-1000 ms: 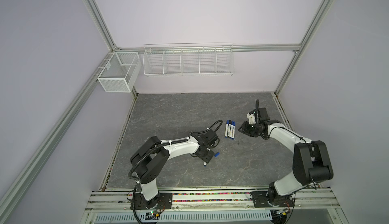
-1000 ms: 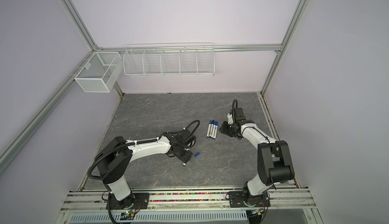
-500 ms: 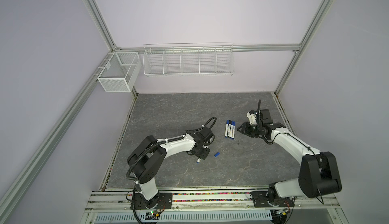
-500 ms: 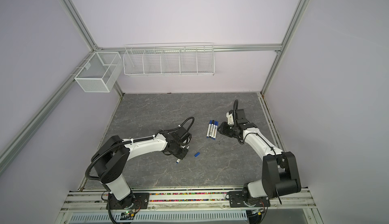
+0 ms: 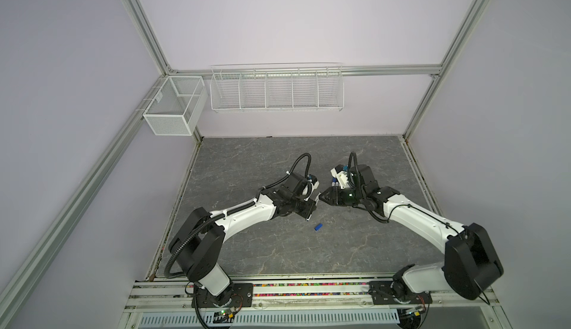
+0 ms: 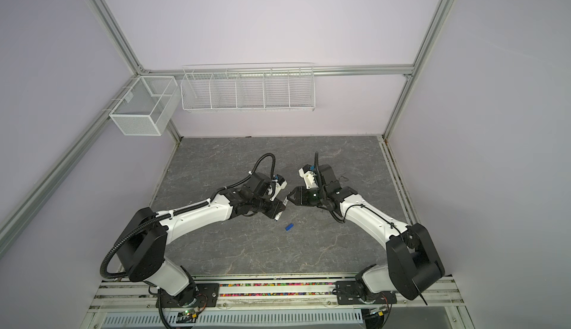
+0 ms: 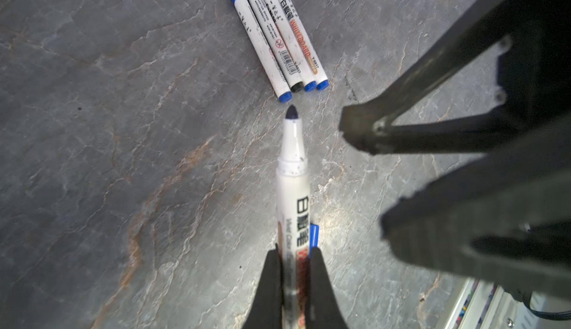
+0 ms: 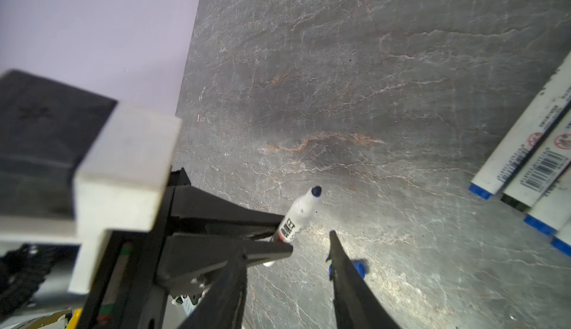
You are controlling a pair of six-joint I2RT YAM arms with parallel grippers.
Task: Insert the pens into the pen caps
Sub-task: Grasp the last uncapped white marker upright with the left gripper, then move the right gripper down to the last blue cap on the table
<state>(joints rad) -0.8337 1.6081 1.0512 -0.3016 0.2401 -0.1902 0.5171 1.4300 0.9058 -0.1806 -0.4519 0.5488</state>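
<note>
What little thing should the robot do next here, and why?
Probably bring the right fingers to the pen held by the left gripper and grip it. The left fingers pinch a pen whose dark tip is bare, the right fingers stand open and empty, and four other pens lie capped.

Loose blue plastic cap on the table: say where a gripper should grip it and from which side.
Probably grip the short blue cylindrical cap across its middle, from straight above. It lies flat and alone on the grey stone-patterned table, so an open gripper can straddle its narrow width, leaving both ends free.
</note>
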